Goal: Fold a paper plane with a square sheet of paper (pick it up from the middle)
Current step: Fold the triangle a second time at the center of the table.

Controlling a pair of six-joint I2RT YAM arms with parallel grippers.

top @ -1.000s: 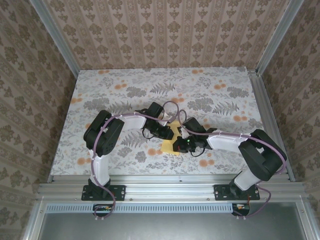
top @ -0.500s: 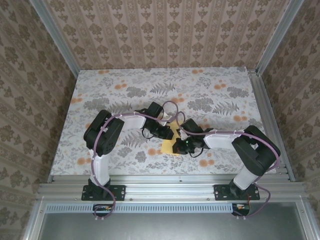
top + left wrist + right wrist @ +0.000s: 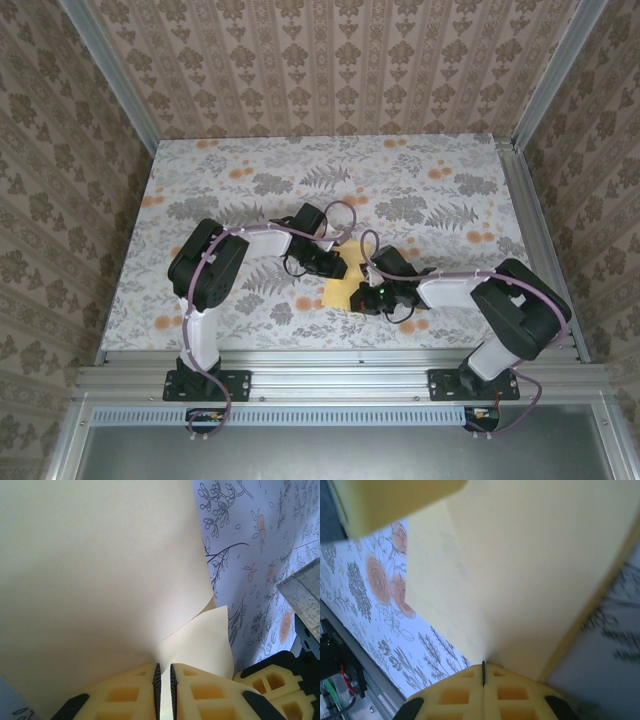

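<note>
The square sheet of paper (image 3: 343,286) is mustard yellow and lies between the two grippers at the table's middle front, lifted and folded over itself. My left gripper (image 3: 328,264) holds its far-left edge. In the left wrist view the sheet (image 3: 100,570) rises from the nearly closed left gripper (image 3: 164,666), with a folded flap (image 3: 205,640) to the right. My right gripper (image 3: 367,296) grips the near-right edge. In the right wrist view the right gripper (image 3: 483,664) is pressed shut on the sheet (image 3: 520,570) where a crease begins.
The floral tablecloth (image 3: 250,180) covers the table, with orange flower prints (image 3: 305,303) beside the paper. The right gripper's yellow fingers (image 3: 272,680) show at the lower right of the left wrist view. An aluminium rail (image 3: 340,378) runs along the front edge.
The right gripper has shifted slightly right and toward the front edge with the paper, and its elbow moved. More of the yellow sheet shows between the grippers. The left arm stayed still.
</note>
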